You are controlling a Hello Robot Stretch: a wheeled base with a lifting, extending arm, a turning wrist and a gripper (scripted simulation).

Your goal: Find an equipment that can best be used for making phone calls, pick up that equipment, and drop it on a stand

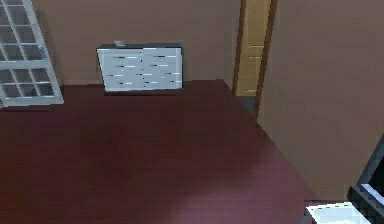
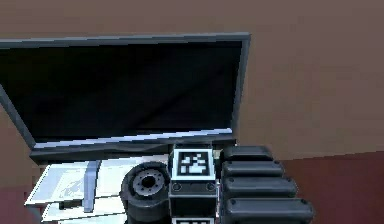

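Dark segmented arm [image 2: 262, 186] and black gripper [image 2: 147, 191] nearest; grip and load cannot be told. Behind stands a wide black flat-screen television [image 2: 125, 92].

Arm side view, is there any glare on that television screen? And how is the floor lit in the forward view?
Arm side view: the television screen is evenly dark, with no glare or reflection on it. Forward view: the dark red floor has a soft paler sheen toward the view's right and is darker at the left.
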